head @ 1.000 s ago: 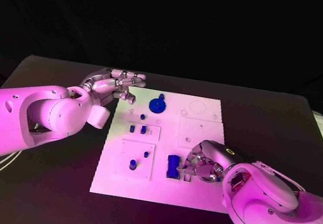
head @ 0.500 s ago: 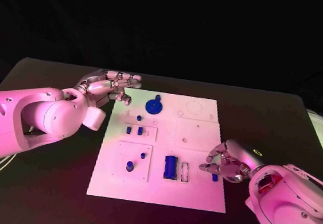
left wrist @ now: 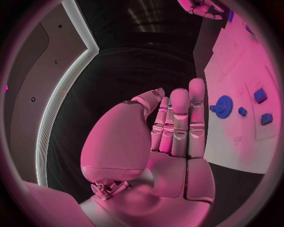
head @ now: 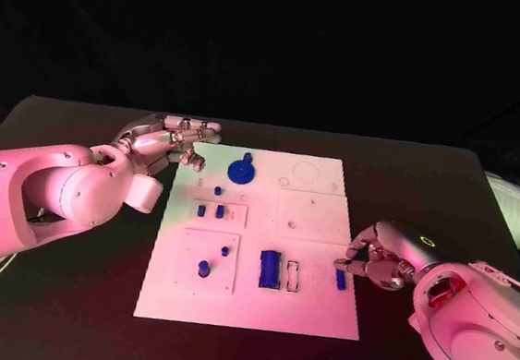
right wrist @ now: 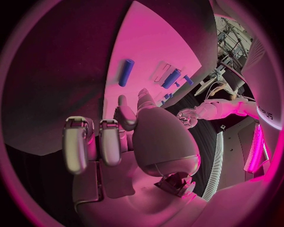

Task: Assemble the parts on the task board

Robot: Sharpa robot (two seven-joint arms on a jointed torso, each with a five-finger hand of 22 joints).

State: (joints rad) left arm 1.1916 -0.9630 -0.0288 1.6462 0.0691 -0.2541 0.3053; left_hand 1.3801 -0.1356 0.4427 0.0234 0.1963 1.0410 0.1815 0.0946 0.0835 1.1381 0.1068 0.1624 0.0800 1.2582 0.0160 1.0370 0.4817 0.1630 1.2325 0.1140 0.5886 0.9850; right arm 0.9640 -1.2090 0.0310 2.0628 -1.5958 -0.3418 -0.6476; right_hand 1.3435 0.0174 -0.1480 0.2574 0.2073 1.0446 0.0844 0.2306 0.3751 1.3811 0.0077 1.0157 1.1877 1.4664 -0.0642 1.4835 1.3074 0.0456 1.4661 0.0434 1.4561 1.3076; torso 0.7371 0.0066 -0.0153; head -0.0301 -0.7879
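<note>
The right hand [head: 379, 264], fingers curled on nothing, sits beside a small blue part [head: 341, 280] near the task board [head: 305, 314]'s right edge, probably ready to seat it, while the left hand [head: 166, 138] hovers flat, fingers together.

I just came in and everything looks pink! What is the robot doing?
The robot is putting small blue parts on a white board. Its right hand sits curled at the board's right edge, beside a blue bar lying there. Its left hand hovers by the far left corner, holding nothing, near a blue gear.
</note>
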